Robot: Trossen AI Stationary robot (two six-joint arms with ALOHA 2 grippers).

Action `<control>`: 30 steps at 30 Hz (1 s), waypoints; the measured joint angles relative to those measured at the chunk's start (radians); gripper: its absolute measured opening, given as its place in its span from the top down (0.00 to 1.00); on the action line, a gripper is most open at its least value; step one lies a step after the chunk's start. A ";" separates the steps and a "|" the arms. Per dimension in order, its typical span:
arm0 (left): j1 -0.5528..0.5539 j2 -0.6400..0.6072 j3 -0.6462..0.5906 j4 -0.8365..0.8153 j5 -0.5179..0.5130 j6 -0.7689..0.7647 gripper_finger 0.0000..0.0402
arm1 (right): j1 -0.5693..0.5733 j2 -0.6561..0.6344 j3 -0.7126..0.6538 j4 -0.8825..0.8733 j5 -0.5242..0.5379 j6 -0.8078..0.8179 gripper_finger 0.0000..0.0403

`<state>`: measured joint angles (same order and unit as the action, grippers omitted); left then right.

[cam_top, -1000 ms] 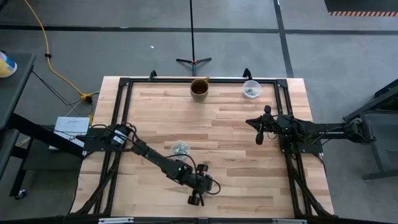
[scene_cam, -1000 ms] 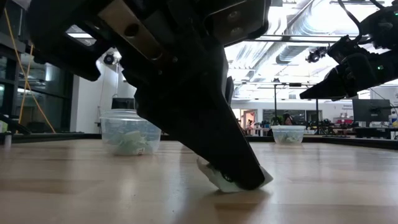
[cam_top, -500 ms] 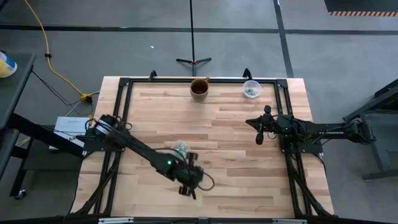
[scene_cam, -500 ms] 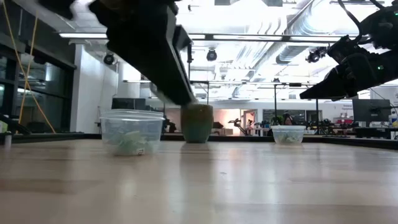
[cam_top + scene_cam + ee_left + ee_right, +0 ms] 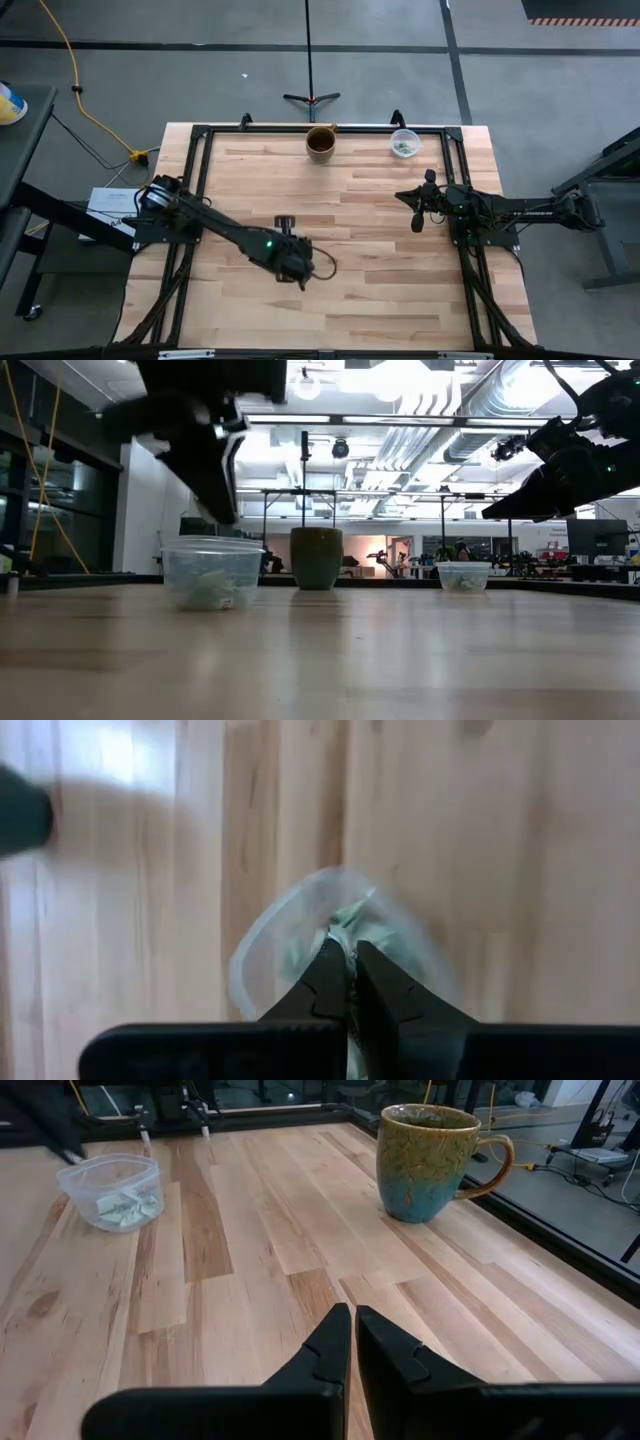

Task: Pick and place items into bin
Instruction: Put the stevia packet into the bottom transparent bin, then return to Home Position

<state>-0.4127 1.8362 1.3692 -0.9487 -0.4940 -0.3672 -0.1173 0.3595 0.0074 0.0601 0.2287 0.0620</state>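
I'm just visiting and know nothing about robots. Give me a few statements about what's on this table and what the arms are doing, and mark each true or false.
1. The left gripper hangs above a clear container that holds pale green-and-white pieces. True.
2. The mug lies tipped on its side. False: it stands upright near the table's far edge.
3. The right gripper holds the mug. False: its fingers are together on nothing, well clear of the mug.
4. A second clear container with pieces in it sits near the table's far right corner. True.
5. The left gripper's fingers are spread wide. False: they are nearly together, with a sliver of something pale between them.
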 joint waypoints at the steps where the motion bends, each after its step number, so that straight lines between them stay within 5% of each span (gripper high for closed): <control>1: 0.014 0.000 -0.009 -0.003 0.006 -0.004 0.90 | 0.000 0.000 0.000 0.000 0.000 0.000 0.97; 10: 0.095 0.000 -0.026 -0.001 0.027 -0.097 0.68 | 0.000 0.000 0.000 0.000 0.000 -0.001 0.97; 16: 0.098 -0.029 -0.032 0.114 0.007 0.004 0.55 | 0.000 0.000 0.000 -0.005 -0.002 0.000 0.97; 22: 0.139 -0.147 -0.221 0.518 0.064 0.186 0.56 | 0.000 -0.001 0.000 0.004 -0.003 -0.019 0.97; 30: 0.275 -0.388 -0.644 1.124 0.232 0.366 0.63 | 0.000 0.000 0.000 0.032 -0.001 -0.043 0.97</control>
<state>-0.1372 1.4480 0.7252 0.1749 -0.2615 -0.0010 -0.1170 0.3595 0.0078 0.0921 0.2279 0.0189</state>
